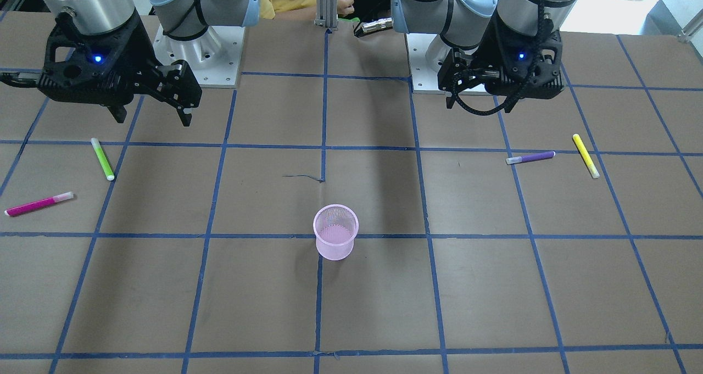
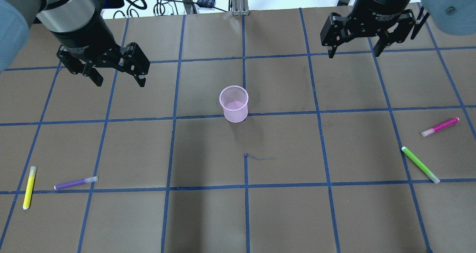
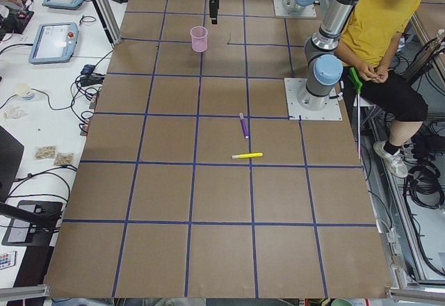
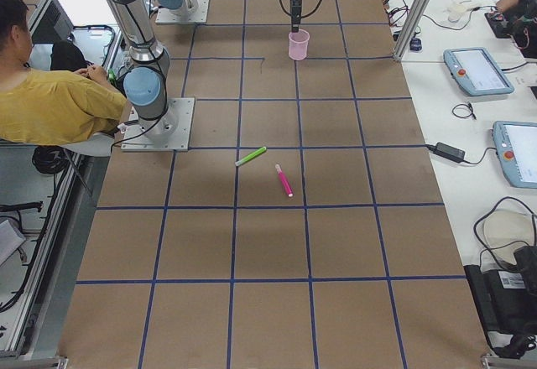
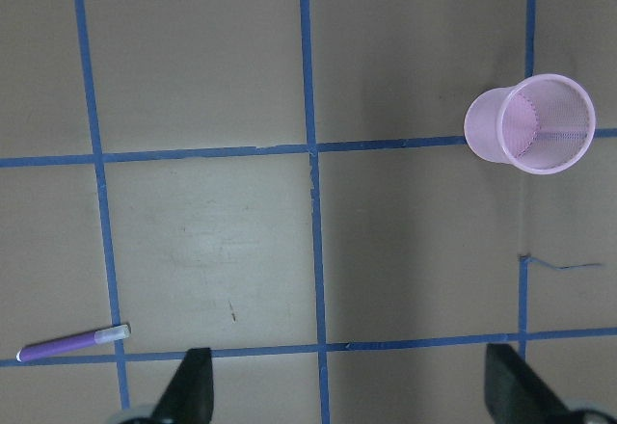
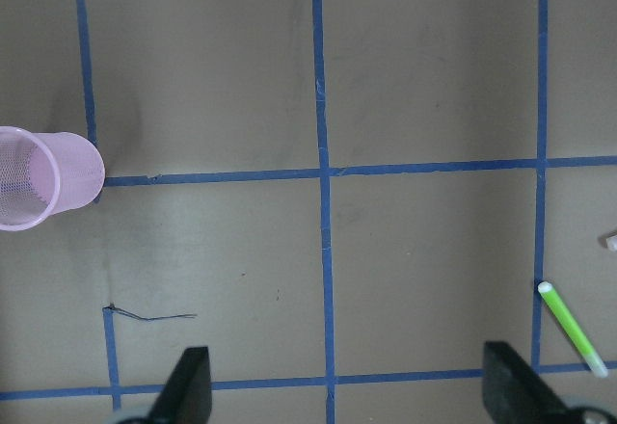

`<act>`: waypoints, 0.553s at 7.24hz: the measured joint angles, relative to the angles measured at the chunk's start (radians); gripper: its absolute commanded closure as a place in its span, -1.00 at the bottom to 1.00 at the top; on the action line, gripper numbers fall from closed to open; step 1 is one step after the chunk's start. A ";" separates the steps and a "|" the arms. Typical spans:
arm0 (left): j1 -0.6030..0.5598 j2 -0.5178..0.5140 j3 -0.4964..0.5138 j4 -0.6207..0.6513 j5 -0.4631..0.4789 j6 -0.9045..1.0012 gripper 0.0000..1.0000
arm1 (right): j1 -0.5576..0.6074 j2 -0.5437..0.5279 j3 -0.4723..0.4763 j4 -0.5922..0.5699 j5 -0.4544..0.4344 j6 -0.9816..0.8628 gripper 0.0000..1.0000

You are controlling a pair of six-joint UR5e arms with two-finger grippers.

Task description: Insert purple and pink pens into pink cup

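The pink mesh cup (image 2: 234,104) stands upright and empty at the table's middle (image 1: 335,239). The purple pen (image 2: 76,182) lies flat at the left, and shows in the left wrist view (image 5: 72,343). The pink pen (image 2: 440,126) lies flat at the right (image 1: 38,204). My left gripper (image 2: 121,82) is open and empty, hovering high, left of the cup and far from the purple pen. My right gripper (image 2: 353,53) is open and empty, hovering beyond and right of the cup, far from the pink pen.
A yellow pen (image 2: 29,187) lies just left of the purple pen. A green pen (image 2: 420,164) lies close to the pink pen. Blue tape lines grid the brown table (image 2: 282,216). A person in a yellow shirt (image 3: 379,35) sits behind the arm bases.
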 measured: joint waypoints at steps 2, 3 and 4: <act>0.037 0.022 -0.078 -0.001 0.034 0.169 -1.00 | -0.062 0.006 -0.007 -0.002 0.002 -0.163 -1.00; 0.090 0.024 -0.106 -0.004 0.043 0.281 -1.00 | -0.127 0.007 -0.008 0.003 0.008 -0.287 -1.00; 0.156 0.029 -0.145 -0.005 0.046 0.423 -1.00 | -0.199 0.007 -0.005 0.006 0.017 -0.464 -1.00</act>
